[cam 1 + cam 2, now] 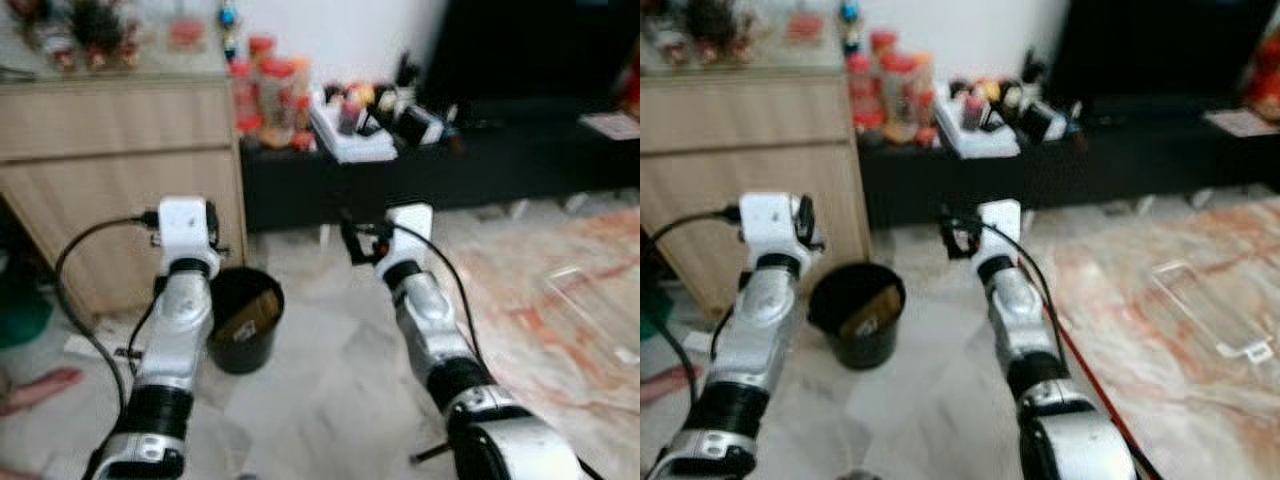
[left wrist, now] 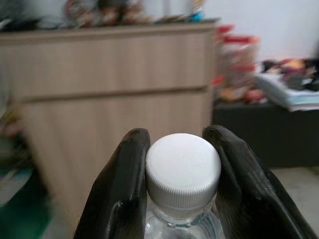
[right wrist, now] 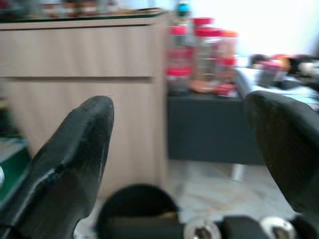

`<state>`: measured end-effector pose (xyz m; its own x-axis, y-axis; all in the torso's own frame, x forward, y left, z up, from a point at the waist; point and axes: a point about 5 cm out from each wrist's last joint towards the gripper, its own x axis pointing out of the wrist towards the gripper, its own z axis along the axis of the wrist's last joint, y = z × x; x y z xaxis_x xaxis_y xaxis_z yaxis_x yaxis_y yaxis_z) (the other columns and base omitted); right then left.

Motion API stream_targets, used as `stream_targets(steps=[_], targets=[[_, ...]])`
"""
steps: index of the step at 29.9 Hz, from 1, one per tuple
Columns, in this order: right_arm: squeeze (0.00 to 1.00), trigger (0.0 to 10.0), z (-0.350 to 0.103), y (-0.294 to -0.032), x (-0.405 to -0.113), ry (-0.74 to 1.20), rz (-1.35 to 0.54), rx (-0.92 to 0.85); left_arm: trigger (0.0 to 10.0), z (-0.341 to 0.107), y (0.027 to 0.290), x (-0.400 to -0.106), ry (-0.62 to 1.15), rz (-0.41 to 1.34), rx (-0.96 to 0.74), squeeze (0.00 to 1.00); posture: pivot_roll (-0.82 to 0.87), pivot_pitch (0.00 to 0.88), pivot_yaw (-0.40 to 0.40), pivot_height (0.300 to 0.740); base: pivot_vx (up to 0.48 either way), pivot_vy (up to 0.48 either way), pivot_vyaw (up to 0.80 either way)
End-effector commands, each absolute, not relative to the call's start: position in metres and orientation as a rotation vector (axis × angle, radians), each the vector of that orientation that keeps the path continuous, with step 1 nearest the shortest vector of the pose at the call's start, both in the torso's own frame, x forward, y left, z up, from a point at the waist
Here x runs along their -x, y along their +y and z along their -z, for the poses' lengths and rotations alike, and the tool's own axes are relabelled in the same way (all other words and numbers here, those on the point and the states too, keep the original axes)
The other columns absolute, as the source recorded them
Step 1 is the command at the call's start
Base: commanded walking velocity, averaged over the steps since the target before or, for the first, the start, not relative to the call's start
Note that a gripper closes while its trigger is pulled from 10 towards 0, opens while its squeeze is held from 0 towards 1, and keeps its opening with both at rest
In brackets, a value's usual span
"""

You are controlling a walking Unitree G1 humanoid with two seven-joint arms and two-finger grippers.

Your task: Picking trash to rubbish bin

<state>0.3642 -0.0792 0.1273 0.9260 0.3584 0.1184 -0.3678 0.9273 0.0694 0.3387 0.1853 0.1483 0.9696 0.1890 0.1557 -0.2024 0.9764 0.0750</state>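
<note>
A clear plastic bottle with a white cap (image 2: 182,169) sits between the two black fingers of my left gripper (image 2: 178,135), which is shut on its neck. That arm (image 1: 185,250) is raised just left of a black rubbish bin (image 1: 245,325) on the floor, which holds a brown piece of cardboard (image 1: 255,312). My right gripper (image 3: 184,104) is open with nothing between its fingers. It hangs to the right of the bin.
A wooden cabinet (image 1: 120,160) stands behind the bin on the left. A low black shelf (image 1: 420,170) with jars and clutter runs along the back wall. A clear plastic tray (image 1: 1205,300) lies on a marble-patterned table to the right. Something green (image 1: 20,315) sits at the far left.
</note>
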Motion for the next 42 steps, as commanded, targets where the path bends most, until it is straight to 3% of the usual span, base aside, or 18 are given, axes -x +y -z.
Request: stream_targets(steps=[1, 12, 18, 28, 35, 42], targets=[[0.0, 10.0, -0.123, -0.084, -0.364, -0.078, -0.368, -0.088, 10.0, -0.14, 0.178, -0.338, -0.129, -0.163, -0.071, 0.0, 0.06, 0.0, -0.093, 0.74, 0.0, 0.0, 0.0], [0.0, 10.0, -0.048, -0.094, -0.331, 0.246, -0.377, -0.051, 10.0, -0.072, 0.174, -0.321, 0.09, -0.102, -0.064, 0.0, 0.05, 0.0, -0.096, 0.74, 0.0, 0.0, 0.0], [0.0, 10.0, 0.006, -0.117, -0.291, 0.492, -0.323, 0.006, 10.0, -0.023, 0.172, -0.299, 0.269, -0.051, -0.083, 0.0, 0.04, 0.0, -0.097, 0.74, 0.0, 0.0, 0.0], [0.0, 10.0, 0.026, -0.135, -0.271, 0.585, -0.268, 0.048, 10.0, 0.008, 0.174, -0.279, 0.417, -0.039, -0.134, 0.0, 0.03, 0.0, -0.101, 0.74, 0.164, 0.0, 0.45], [0.0, 10.0, 0.029, -0.138, -0.268, 0.611, -0.245, 0.017, 10.0, 0.019, 0.173, -0.269, 0.469, -0.041, -0.126, 0.0, 0.03, 0.0, -0.102, 0.74, 0.274, 0.0, 0.0], [0.0, 10.0, 0.047, -0.147, -0.247, 0.718, -0.217, 0.043, 10.0, 0.038, 0.177, -0.25, 0.575, -0.055, -0.13, 0.0, 0.03, 0.0, -0.103, 0.74, 0.274, 0.0, 0.0]])
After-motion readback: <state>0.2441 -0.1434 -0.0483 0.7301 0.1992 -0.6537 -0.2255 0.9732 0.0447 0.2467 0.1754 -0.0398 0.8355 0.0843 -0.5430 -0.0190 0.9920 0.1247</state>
